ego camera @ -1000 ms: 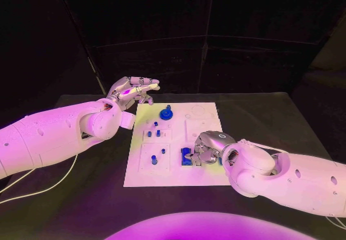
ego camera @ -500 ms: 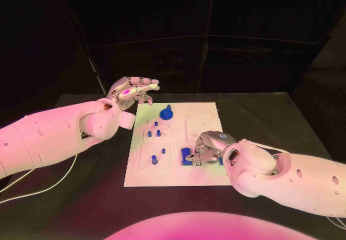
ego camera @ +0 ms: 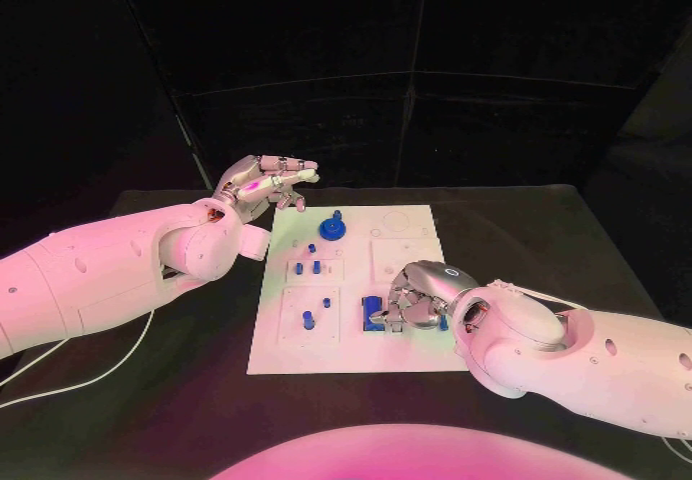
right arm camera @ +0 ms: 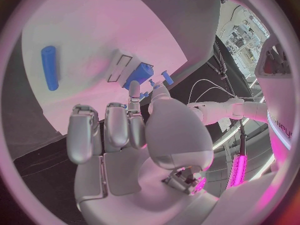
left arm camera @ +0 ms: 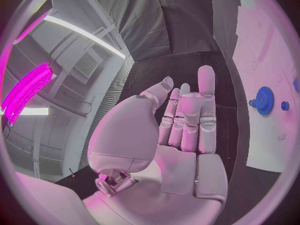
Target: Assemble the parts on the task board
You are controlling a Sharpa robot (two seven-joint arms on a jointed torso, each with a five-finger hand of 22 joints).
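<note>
1. The right robot hand (ego camera: 414, 300) has essentially held its place above the white board (ego camera: 418, 350) over the last second. It hovers low over the board's right-hand near section, beside the blue block (ego camera: 374, 314).
2. Its fingers are curled inward. In the right wrist view the fingertips (right arm camera: 134, 96) sit close to the blue block (right arm camera: 139, 74) and some small blue pegs next to it, but I cannot tell whether anything is pinched between them.
3. The left robot hand (ego camera: 268, 180) has stayed where it was, raised beyond the far left corner of the board, off the worktop (ego camera: 173, 400). In the left wrist view its fingers (left arm camera: 187, 117) lie straight and side by side with nothing in them, so it is idle.
4. The parts have not moved. The blue gear (ego camera: 333, 228) stands at the far end of the board, small blue pegs (ego camera: 306, 267) sit in the middle-left section, and another peg (ego camera: 307, 319) stands in the near-left section.
5. A loose blue cylinder (right arm camera: 49, 67) lies flat on the board, apart from the block, seen in the right wrist view.
6. My reading is that the right robot hand is working at the block, seating or adjusting a part there. Much of the assembly looks unfinished.
</note>
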